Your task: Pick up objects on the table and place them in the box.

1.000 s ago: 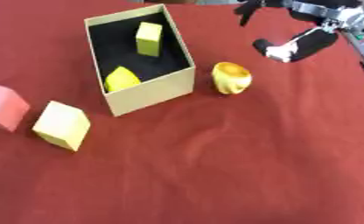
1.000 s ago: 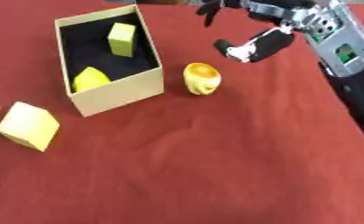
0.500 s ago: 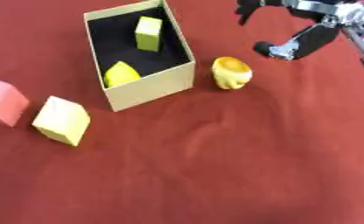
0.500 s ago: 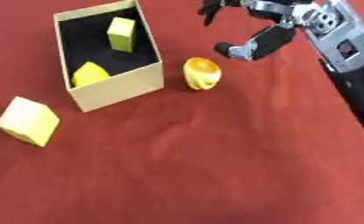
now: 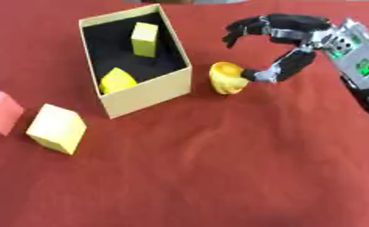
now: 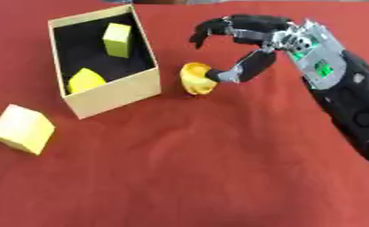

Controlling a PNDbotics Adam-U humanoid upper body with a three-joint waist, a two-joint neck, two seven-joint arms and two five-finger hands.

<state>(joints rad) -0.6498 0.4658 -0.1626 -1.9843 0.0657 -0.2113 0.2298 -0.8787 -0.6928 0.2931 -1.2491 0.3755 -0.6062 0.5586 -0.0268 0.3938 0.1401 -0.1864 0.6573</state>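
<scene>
In the left eye view, the right hand (image 5: 284, 42) has come down from the upper corner to the yellow cup (image 5: 227, 78) just right of the box (image 5: 147, 91); its thumb tip touches the cup while its curled fingers arch apart above it, gripping nothing. In the right eye view, the pink block is nearly cut off at the left edge beside the yellow block (image 6: 20, 128), and the two yellow pieces in the box are plainly visible.

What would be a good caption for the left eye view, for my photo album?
The robot's right hand reaches for a yellow cup-like object beside an open box.
</scene>
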